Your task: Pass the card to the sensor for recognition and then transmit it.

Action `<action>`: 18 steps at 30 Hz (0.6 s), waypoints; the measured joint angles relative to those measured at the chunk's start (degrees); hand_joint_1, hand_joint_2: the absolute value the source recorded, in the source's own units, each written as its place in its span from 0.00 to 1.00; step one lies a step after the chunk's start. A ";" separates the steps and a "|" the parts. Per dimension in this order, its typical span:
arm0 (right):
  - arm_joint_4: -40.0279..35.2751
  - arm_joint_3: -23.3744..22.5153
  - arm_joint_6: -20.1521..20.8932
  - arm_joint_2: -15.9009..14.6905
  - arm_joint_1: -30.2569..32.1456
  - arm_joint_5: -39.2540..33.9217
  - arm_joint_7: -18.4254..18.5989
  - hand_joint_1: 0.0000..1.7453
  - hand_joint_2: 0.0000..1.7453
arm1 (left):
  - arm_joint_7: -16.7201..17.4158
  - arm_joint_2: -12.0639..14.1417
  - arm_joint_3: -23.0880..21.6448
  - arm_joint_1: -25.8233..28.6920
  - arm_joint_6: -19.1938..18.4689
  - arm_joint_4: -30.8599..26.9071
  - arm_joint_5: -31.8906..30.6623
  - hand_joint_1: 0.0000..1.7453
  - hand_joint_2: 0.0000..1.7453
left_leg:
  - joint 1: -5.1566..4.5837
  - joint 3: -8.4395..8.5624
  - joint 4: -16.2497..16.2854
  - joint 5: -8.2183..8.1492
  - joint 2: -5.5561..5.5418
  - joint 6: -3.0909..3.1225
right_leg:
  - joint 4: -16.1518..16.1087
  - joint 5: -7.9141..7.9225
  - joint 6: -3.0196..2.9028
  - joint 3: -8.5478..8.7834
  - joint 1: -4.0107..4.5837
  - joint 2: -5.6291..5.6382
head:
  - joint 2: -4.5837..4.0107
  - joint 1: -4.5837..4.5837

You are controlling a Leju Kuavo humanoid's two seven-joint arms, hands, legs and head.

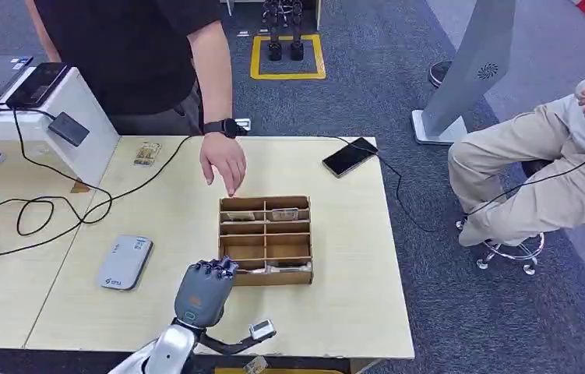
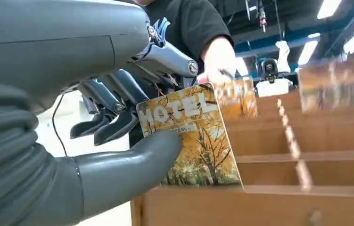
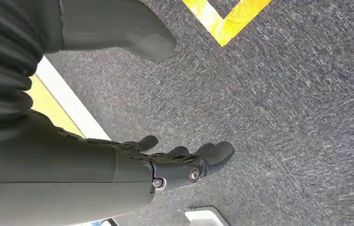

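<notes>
The hotel key card point(image 2: 191, 141), printed with autumn trees and the word "HOTEL", is pinched between the thick grey thumb and the darker fingers point(image 2: 113, 125) of the left hand point(image 1: 205, 287). In the left wrist view the card stands tilted at the front edge of the wooden compartment box point(image 1: 266, 238), its lower part at the rim of the nearest row. From the head view the left hand sits at the box's near left corner, fingers pointing toward it, with a card's pale edge lying along the front row.

The box rests on the yellow table point(image 1: 351, 296) and is divided into several rows; other cards point(image 1: 285, 213) stand in its far compartments. A person's hand point(image 1: 224, 162), with a black watch on the wrist, hangs over the far left corner of the box without clearly touching it.

The grey card reader point(image 1: 124, 262) lies flat on the table to the left of the box, well apart from the robot's hand. A black smartphone point(image 1: 350, 156) with a cable lies near the table's far right edge. A small card point(image 1: 147, 153) lies near the far edge.

The right hand point(image 3: 179, 165) hangs above the grey carpet point(image 3: 283, 117), its fingers loosely apart and holding nothing.
</notes>
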 joint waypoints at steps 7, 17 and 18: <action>0.02 0.00 -1.16 0.02 0.06 -0.09 0.17 0.00 1.00 | -34.58 -11.92 21.07 8.21 0.32 -14.36 12.68 1.00 1.00 | -0.06 -0.05 0.00 -0.02 -0.02 0.03 | -0.03 0.00 0.01 -0.02 -0.05 -0.02 | 0.00 0.04; 0.02 0.00 -1.40 0.09 0.01 -0.09 0.17 0.00 1.00 | -40.82 -20.87 33.24 10.99 0.35 -20.52 18.24 1.00 1.00 | -0.01 0.00 0.00 0.00 -0.03 0.01 | -0.01 0.01 0.01 0.01 0.00 -0.04 | 0.00 0.02; 0.02 0.00 -1.53 0.09 0.01 -0.09 0.17 0.00 1.00 | -42.92 -21.31 33.61 11.00 0.35 -20.82 21.97 1.00 1.00 | 0.00 0.00 0.00 0.00 -0.03 0.01 | -0.01 0.00 0.01 0.00 0.00 -0.04 | 0.00 0.02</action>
